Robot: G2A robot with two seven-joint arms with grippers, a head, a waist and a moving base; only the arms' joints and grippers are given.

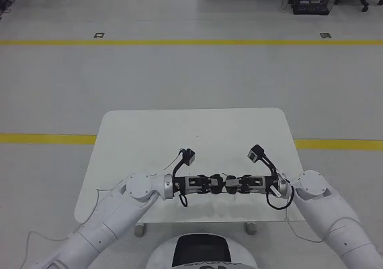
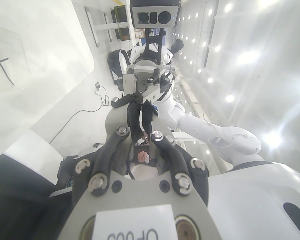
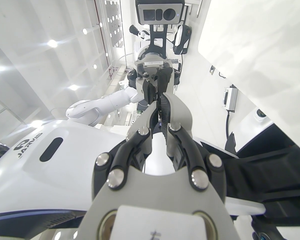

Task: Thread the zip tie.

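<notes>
My two grippers meet tip to tip in the air over the near half of the white table (image 1: 191,134). The left gripper (image 1: 216,183) comes from the left and the right gripper (image 1: 239,183) from the right. In the left wrist view, the left gripper (image 2: 140,104) has its black pads almost together on a thin dark strip, and the right gripper (image 2: 136,96) faces it closely. In the right wrist view, the right gripper (image 3: 158,101) is likewise closed to a narrow slit, touching the left gripper (image 3: 155,82). The zip tie (image 1: 226,181) is a small dark piece at the junction, mostly hidden by the fingers.
The table top (image 2: 40,38) is bare, with rounded corners; its near edge lies just below the arms. Yellow floor lines (image 1: 191,42) run behind it. A cable and a power brick (image 3: 230,99) lie on the floor beside the table.
</notes>
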